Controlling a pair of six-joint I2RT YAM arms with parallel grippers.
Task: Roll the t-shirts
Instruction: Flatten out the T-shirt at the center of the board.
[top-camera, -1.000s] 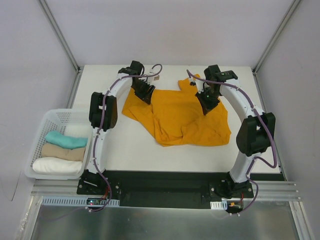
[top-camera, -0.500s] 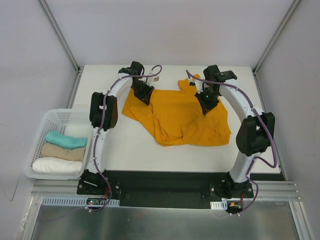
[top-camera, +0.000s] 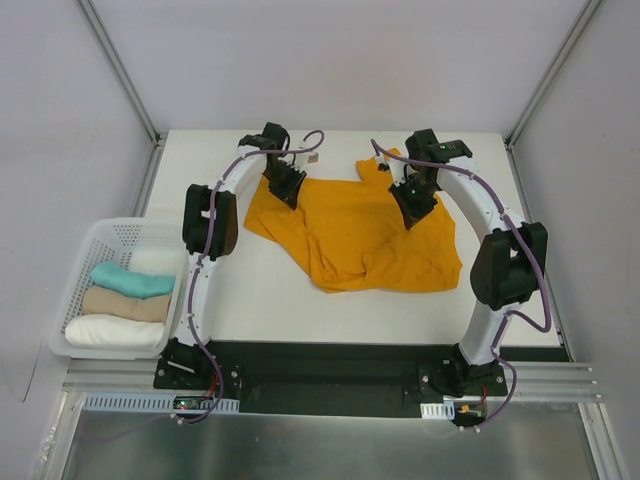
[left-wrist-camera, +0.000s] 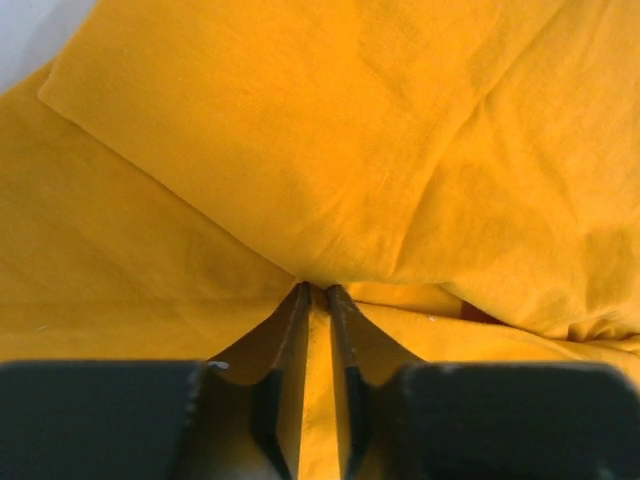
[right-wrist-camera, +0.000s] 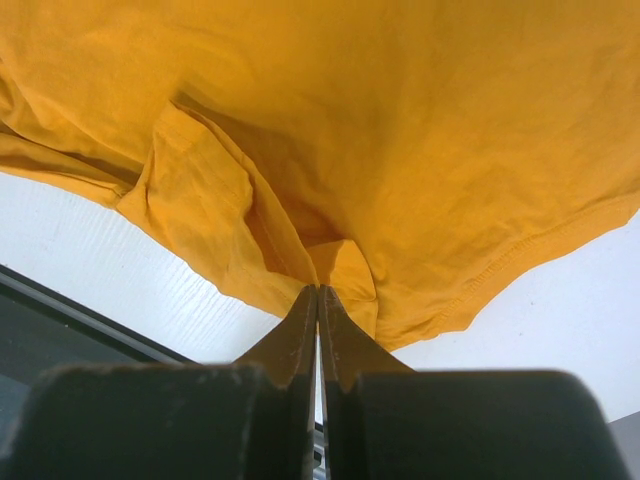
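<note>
White mesh basket (top-camera: 122, 233) sits just left of the white tabletop (top-camera: 260, 300). Four fabric rolls (top-camera: 130, 281) inside, far to near: white, teal, tan, white.

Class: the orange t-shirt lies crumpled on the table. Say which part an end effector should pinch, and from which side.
Probably the far edge of the t-shirt, with one pinch near each outer end, coming down from above. The cloth there lies mostly flat but has a free edge to pinch, while the middle offers no edge to close on.
</note>
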